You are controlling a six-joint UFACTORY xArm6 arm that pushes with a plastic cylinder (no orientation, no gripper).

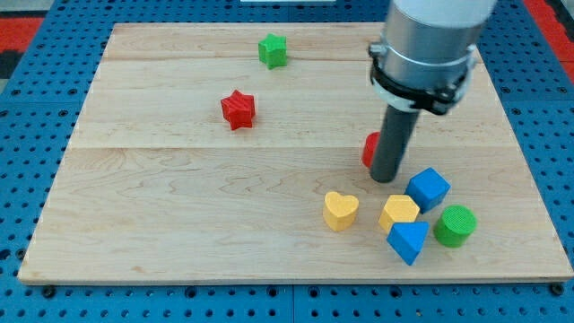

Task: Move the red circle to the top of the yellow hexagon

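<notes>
The red circle lies right of the board's middle, mostly hidden behind my rod; only its left edge shows. The yellow hexagon lies below it, near the view's bottom right, in a cluster of blocks. My tip rests on the board just right of and below the red circle, touching or nearly touching it, and a short way above the yellow hexagon.
A blue cube, a blue triangle and a green circle crowd around the hexagon. A yellow heart lies to its left. A red star and a green star lie toward the view's top left.
</notes>
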